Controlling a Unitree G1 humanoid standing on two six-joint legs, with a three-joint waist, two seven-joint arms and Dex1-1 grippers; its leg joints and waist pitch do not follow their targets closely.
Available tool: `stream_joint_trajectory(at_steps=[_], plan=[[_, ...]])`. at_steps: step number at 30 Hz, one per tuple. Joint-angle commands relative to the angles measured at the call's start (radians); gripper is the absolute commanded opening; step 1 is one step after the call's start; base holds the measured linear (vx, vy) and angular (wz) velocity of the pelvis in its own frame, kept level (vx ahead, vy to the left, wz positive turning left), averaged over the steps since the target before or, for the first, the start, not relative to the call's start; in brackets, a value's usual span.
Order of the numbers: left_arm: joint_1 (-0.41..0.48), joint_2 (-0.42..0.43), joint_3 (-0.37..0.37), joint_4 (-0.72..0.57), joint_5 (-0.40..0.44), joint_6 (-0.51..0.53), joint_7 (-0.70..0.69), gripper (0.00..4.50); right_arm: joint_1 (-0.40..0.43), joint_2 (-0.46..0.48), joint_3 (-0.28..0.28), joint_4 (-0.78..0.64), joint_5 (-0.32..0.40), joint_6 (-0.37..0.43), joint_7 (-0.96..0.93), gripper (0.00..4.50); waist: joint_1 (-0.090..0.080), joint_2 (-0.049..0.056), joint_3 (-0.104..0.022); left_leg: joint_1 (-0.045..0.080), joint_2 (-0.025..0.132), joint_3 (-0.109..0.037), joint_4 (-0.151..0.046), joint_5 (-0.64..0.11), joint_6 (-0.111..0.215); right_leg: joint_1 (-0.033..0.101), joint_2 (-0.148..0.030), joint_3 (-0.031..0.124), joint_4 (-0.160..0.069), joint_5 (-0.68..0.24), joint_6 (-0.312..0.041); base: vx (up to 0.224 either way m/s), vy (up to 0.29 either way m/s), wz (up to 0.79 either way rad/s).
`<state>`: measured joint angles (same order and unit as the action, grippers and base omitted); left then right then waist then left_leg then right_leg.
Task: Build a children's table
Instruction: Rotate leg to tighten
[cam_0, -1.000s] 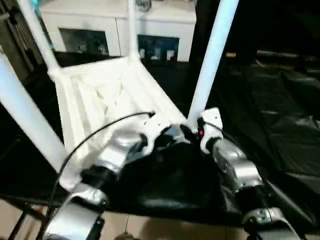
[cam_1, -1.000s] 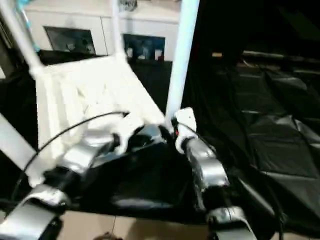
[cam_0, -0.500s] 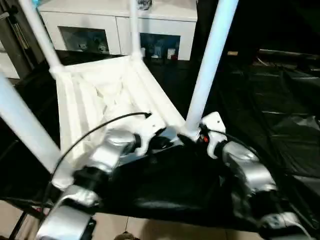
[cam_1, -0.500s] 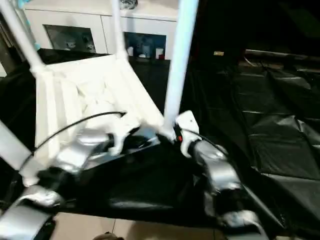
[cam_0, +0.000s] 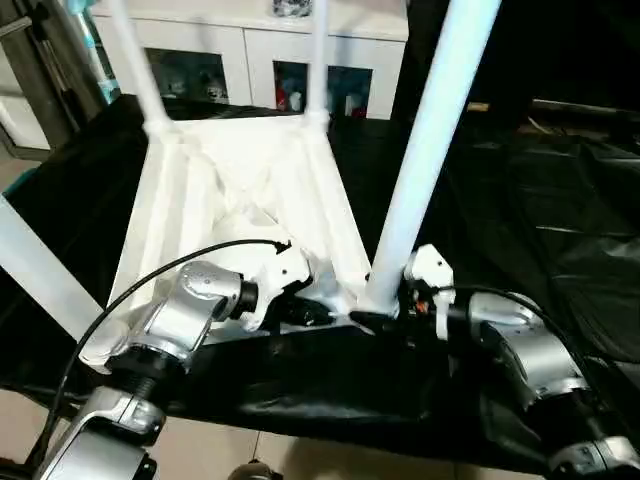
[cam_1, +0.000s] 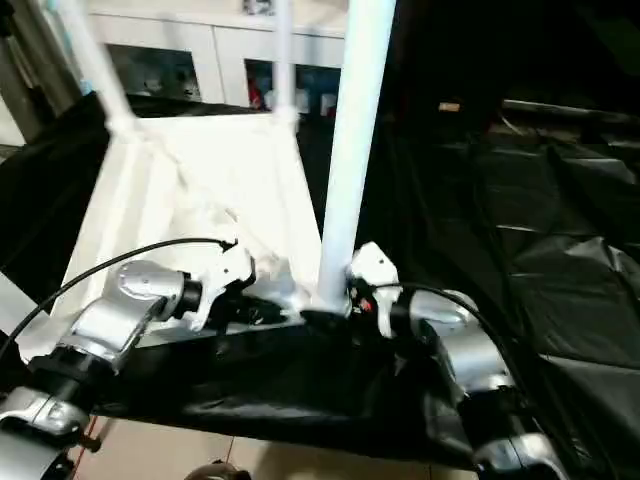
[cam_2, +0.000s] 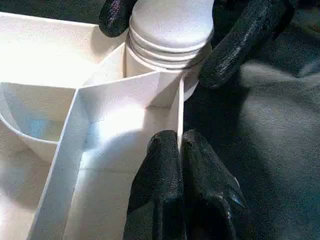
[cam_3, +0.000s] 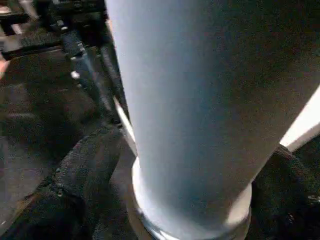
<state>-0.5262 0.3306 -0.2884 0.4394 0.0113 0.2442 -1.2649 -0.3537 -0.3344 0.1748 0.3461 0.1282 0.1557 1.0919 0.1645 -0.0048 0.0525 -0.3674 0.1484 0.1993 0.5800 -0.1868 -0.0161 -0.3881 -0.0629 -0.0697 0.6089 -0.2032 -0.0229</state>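
The children's table lies upside down on a black sheet, its ribbed underside facing up and its white legs standing upright. My left gripper is shut on the thin rim wall beside the near right corner socket. My right gripper is open at that socket. Its black fingers stand on either side of the base of the near right leg. In the right wrist view the leg rises between the fingers.
A white cabinet with glass doors stands behind the table. The black sheet spreads wrinkled to the right. Pale floor shows at the near edge. A black cable loops over my left forearm.
The head camera has shifted and tilted. My right gripper's fingers have spread wider about the leg's base. My left gripper stays shut on the rim.
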Motion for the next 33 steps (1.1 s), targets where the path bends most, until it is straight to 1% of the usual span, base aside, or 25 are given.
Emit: stream_joint_trajectory(at_steps=[1,3,5,6,8,12,14,16,17,18,19,20,21,22,23,24,25,26,27,28,29,30,31,32,33], plan=[[-0.003,-0.030,-0.036,-0.058,-0.058,0.008,-0.049,0.00,0.007,0.013,0.081,-0.045,0.022,0.019,0.059,3.68,0.000,-0.008,-0.055,0.016,0.104,-0.047,-0.069,-0.174,0.059,0.037,-0.120,0.064,-0.075,-0.211,-0.204,0.000,0.000,0.00],[0.003,-0.021,-0.038,-0.074,-0.067,0.022,-0.070,0.00,0.017,0.007,0.082,-0.064,0.037,0.037,0.081,3.58,0.001,-0.009,-0.056,0.017,0.104,-0.046,-0.068,-0.172,0.058,0.037,-0.120,0.065,-0.074,-0.201,-0.206,0.000,0.000,0.00],[0.005,-0.016,-0.041,-0.081,-0.072,0.033,-0.082,0.00,0.023,0.005,0.084,-0.076,0.047,0.048,0.091,3.31,0.003,-0.008,-0.057,0.017,0.104,-0.045,-0.067,-0.164,0.061,0.037,-0.120,0.065,-0.073,-0.188,-0.210,0.000,0.000,0.00],[0.005,-0.016,-0.042,-0.083,-0.072,0.035,-0.083,0.00,0.024,0.003,0.085,-0.079,0.051,0.054,0.095,3.20,0.004,-0.011,-0.056,0.017,0.103,-0.045,-0.067,-0.162,0.060,0.037,-0.119,0.064,-0.073,-0.186,-0.211,0.000,0.000,0.00],[0.005,-0.016,-0.042,-0.084,-0.071,0.037,-0.082,0.00,0.025,0.002,0.086,-0.080,0.053,0.059,0.099,3.12,0.005,-0.010,-0.056,0.016,0.103,-0.046,-0.067,-0.163,0.058,0.037,-0.121,0.064,-0.073,-0.193,-0.209,0.000,0.000,0.00],[-0.002,-0.025,-0.037,-0.059,-0.042,0.015,-0.033,0.00,0.022,0.019,0.082,-0.063,0.031,0.052,0.075,2.82,0.006,-0.011,-0.056,0.015,0.101,-0.046,-0.066,-0.165,0.055,0.037,-0.121,0.064,-0.075,-0.204,-0.205,0.000,0.000,0.00],[-0.011,-0.036,-0.027,-0.035,-0.023,0.011,0.014,0.00,0.018,0.038,0.078,-0.047,0.013,0.059,0.016,2.78,0.004,-0.010,-0.055,0.016,0.102,-0.046,-0.067,-0.171,0.051,0.036,-0.121,0.065,-0.076,-0.213,-0.202,0.000,0.000,0.00],[-0.027,-0.059,-0.011,-0.003,-0.006,0.016,0.076,0.00,0.011,0.068,0.074,-0.015,-0.023,0.074,-0.077,2.72,0.000,-0.011,-0.052,0.016,0.100,-0.048,-0.071,-0.189,0.040,0.034,-0.121,0.065,-0.079,-0.243,-0.197,0.000,0.000,0.00],[-0.029,-0.062,-0.009,0.000,-0.005,0.017,0.082,0.00,0.010,0.072,0.073,-0.010,-0.029,0.071,-0.091,2.70,-0.003,-0.012,-0.051,0.018,0.098,-0.050,-0.072,-0.213,0.027,0.035,-0.124,0.065,-0.086,-0.297,-0.187,0.000,0.000,0.00],[-0.044,-0.082,0.002,0.023,0.004,0.024,0.131,0.00,0.001,0.103,0.059,0.026,-0.055,0.064,-0.180,2.69,-0.005,-0.012,-0.049,0.020,0.100,-0.052,-0.074,-0.227,0.015,0.033,-0.126,0.067,-0.090,-0.336,-0.176,0.000,0.000,0.00],[-0.056,-0.101,0.011,0.043,0.010,0.028,0.173,0.00,-0.009,0.132,0.041,0.058,-0.070,0.066,-0.258,2.69,-0.011,-0.011,-0.044,0.023,0.100,-0.055,-0.078,-0.260,0.000,0.029,-0.127,0.067,-0.096,-0.388,-0.167,0.000,0.000,0.00],[-0.067,-0.115,0.017,0.059,0.016,0.030,0.206,0.00,-0.019,0.155,0.025,0.084,-0.079,0.070,-0.320,2.67,-0.015,-0.010,-0.043,0.025,0.098,-0.056,-0.080,-0.282,-0.009,0.029,-0.127,0.066,-0.100,-0.420,-0.161,0.000,0.000,0.00],[-0.074,-0.123,0.020,0.069,0.020,0.030,0.226,0.00,-0.024,0.168,0.015,0.099,-0.084,0.073,-0.355,2.67,-0.021,-0.010,-0.043,0.030,0.099,-0.061,-0.083,-0.321,-0.027,0.028,-0.129,0.064,-0.103,-0.472,-0.146,0.000,0.000,0.00],[-0.088,-0.141,0.030,0.090,0.025,0.033,0.270,0.00,-0.034,0.189,-0.001,0.118,-0.085,0.082,-0.405,2.67,-0.028,-0.012,-0.044,0.027,0.099,-0.063,-0.085,-0.330,-0.034,0.031,-0.130,0.065,-0.104,-0.477,-0.137,0.000,0.000,0.00],[-0.117,-0.177,0.046,0.129,0.039,0.035,0.365,0.00,-0.054,0.233,-0.028,0.157,-0.095,0.093,-0.516,2.67,-0.029,-0.009,-0.046,0.028,0.100,-0.064,-0.086,-0.325,-0.037,0.029,-0.130,0.067,-0.103,-0.462,-0.134,0.000,0.000,0.00],[-0.117,-0.177,0.046,0.129,0.039,0.035,0.365,0.00,-0.054,0.233,-0.028,0.157,-0.095,0.093,-0.516,2.67,-0.032,-0.010,-0.045,0.030,0.099,-0.060,-0.085,-0.327,-0.039,0.024,-0.127,0.069,-0.105,-0.454,-0.136,0.000,0.000,0.00],[-0.139,-0.211,0.065,0.163,0.044,0.042,0.444,0.00,-0.071,0.270,-0.048,0.187,-0.105,0.101,-0.607,2.66,-0.032,-0.008,-0.047,0.032,0.098,-0.063,-0.084,-0.325,-0.044,0.027,-0.129,0.069,-0.102,-0.437,-0.141,0.000,0.000,0.00],[-0.141,-0.213,0.065,0.165,0.044,0.042,0.447,0.00,-0.072,0.272,-0.049,0.189,-0.105,0.102,-0.611,2.66,-0.034,-0.009,-0.046,0.030,0.098,-0.060,-0.085,-0.318,-0.042,0.026,-0.128,0.070,-0.103,-0.424,-0.143,0.000,0.000,0.00],[-0.147,-0.224,0.068,0.176,0.046,0.040,0.465,0.00,-0.079,0.288,-0.053,0.198,-0.107,0.104,-0.635,2.66,-0.031,-0.007,-0.048,0.032,0.098,-0.059,-0.083,-0.313,-0.041,0.026,-0.130,0.071,-0.103,-0.406,-0.145,0.000,0.000,0.00],[-0.155,-0.239,0.072,0.190,0.051,0.032,0.491,0.00,-0.086,0.307,-0.051,0.207,-0.110,0.099,-0.650,2.66,-0.030,-0.009,-0.049,0.029,0.097,-0.058,-0.082,-0.298,-0.035,0.028,-0.129,0.072,-0.100,-0.372,-0.150,0.000,0.000,0.00],[-0.156,-0.247,0.072,0.192,0.050,0.031,0.490,0.00,-0.085,0.313,-0.032,0.205,-0.116,0.079,-0.628,2.66,-0.030,-0.009,-0.050,0.028,0.098,-0.058,-0.082,-0.289,-0.032,0.029,-0.128,0.071,-0.097,-0.354,-0.152,0.000,0.000,0.00],[-0.155,-0.254,0.071,0.190,0.048,0.026,0.483,0.00,-0.080,0.317,-0.011,0.193,-0.101,0.073,-0.559,2.66,-0.028,-0.004,-0.052,0.026,0.097,-0.056,-0.080,-0.269,-0.023,0.032,-0.128,0.072,-0.093,-0.315,-0.155,0.000,0.000,0.00],[-0.155,-0.256,0.071,0.191,0.046,0.022,0.479,0.00,-0.079,0.320,-0.008,0.188,-0.092,0.077,-0.538,3.01,-0.027,-0.007,-0.053,0.026,0.097,-0.052,-0.078,-0.246,-0.011,0.033,-0.125,0.073,-0.090,-0.266,-0.164,0.000,0.000,0.00],[-0.154,-0.255,0.069,0.189,0.044,0.020,0.471,0.00,-0.079,0.323,-0.014,0.187,-0.083,0.084,-0.534,3.22,-0.026,-0.008,-0.054,0.024,0.095,-0.052,-0.077,-0.232,-0.004,0.035,-0.124,0.073,-0.087,-0.243,-0.170,0.000,0.000,0.00],[-0.152,-0.254,0.066,0.188,0.043,0.017,0.465,0.00,-0.080,0.326,-0.019,0.186,-0.073,0.091,-0.531,3.36,-0.026,-0.009,-0.055,0.020,0.093,-0.050,-0.075,-0.207,0.011,0.040,-0.125,0.071,-0.084,-0.218,-0.175,0.000,0.000,0.00]])
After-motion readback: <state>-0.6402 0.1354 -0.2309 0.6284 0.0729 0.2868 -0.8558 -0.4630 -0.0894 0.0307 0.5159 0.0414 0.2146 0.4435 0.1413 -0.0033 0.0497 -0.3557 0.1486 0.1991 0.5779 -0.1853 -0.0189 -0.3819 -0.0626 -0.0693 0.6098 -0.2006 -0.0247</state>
